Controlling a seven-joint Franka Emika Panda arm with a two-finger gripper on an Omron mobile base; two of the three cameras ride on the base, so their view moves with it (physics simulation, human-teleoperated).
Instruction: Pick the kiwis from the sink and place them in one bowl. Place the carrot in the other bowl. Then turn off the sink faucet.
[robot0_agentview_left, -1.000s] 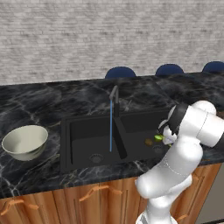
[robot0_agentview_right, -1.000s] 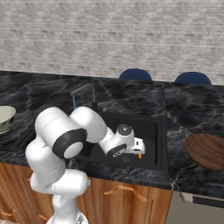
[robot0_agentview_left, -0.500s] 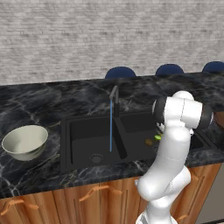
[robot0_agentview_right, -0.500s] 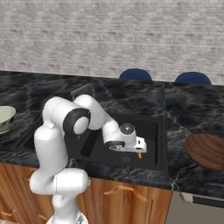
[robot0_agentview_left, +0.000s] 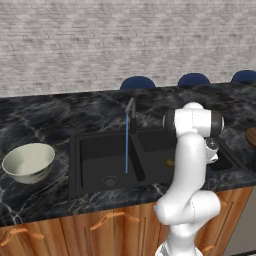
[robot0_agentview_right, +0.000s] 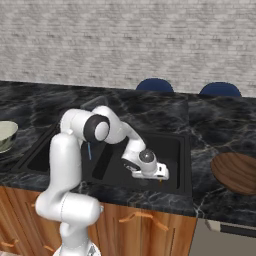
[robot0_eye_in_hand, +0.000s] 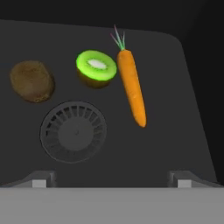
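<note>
Kiwis (robot0_eye_in_hand: 97, 68) look light, round and prone to roll; our gripper (robot0_eye_in_hand: 111, 179) hangs spread and empty, so we pinch across each middle.

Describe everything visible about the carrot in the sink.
The carrot is a slim, smooth orange root tapering to a blunt tip, with a few thin green and pinkish leaf stubs at its thick end. It lies flat on the dark floor of the sink, beside the drain. In the hand view its thick end lies right next to the cut green kiwi; whether they touch is unclear. Nothing grips it.
</note>
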